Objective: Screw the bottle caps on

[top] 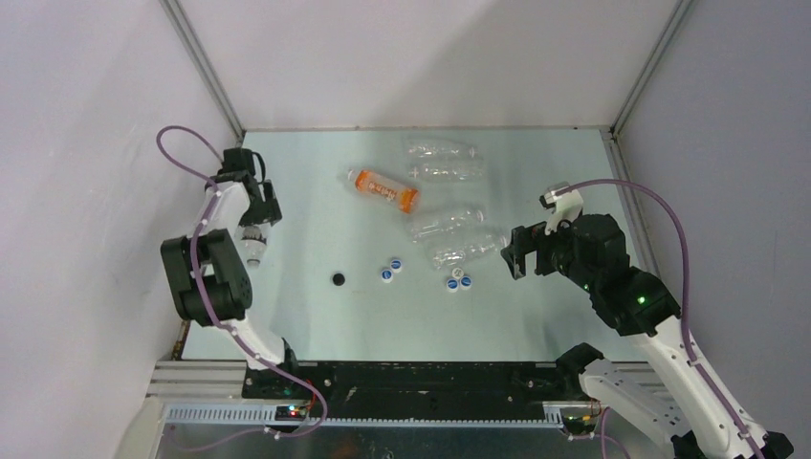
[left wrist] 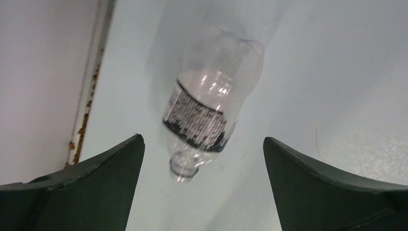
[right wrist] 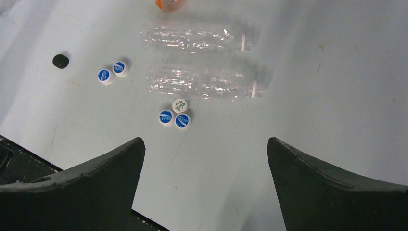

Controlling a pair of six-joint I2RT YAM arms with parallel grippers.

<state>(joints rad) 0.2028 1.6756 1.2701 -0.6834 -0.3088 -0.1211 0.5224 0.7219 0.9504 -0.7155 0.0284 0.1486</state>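
Note:
A small clear bottle (left wrist: pixel 211 103) with a dark printed label lies uncapped on the table, its neck pointing toward my open left gripper (left wrist: pixel 202 144), which hovers over it without touching. In the top view this bottle (top: pixel 253 247) lies under the left gripper (top: pixel 258 223). Two clear ribbed bottles (right wrist: pixel 192 38) (right wrist: pixel 202 83) lie side by side ahead of my open, empty right gripper (right wrist: pixel 204 144). Three caps (right wrist: pixel 175 114) cluster just before them, two blue-topped and one white. Two more blue-topped caps (right wrist: pixel 112 72) and a black cap (right wrist: pixel 60 61) lie to the left.
Two more clear bottles (top: pixel 442 161) and an orange bottle (top: pixel 383 189) lie toward the back of the table. White walls close in at the left, right and back. The black front rail (top: pixel 411 382) runs along the near edge.

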